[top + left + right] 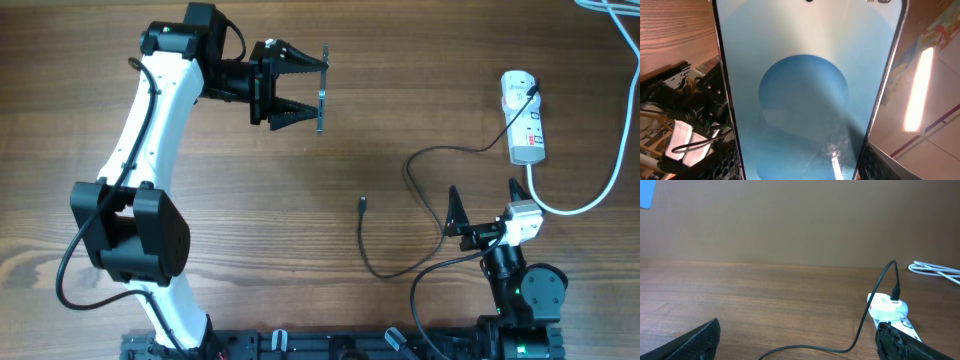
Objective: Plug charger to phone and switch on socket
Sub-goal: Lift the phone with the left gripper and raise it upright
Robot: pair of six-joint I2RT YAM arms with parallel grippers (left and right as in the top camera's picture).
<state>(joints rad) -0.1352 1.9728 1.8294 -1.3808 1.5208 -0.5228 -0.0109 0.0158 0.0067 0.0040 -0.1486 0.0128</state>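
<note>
Two steps look undone. Nearest the base, right gripper [484, 195] sits wide open and empty beside the charger [443, 148] slack, probably staged to pick it up. Connector tip [362, 203] lies loose on the table [250, 220]. Plug sits in the socket [523, 118]; switch unreadable. Farthest, left gripper [310, 88] clamps the phone [322, 88] on edge, off the table, presumably to expose its port.

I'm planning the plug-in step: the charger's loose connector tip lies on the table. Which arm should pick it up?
Right. The left tool is shut on the phone, while the right tool is open, empty and nearer the connector tip.
</note>
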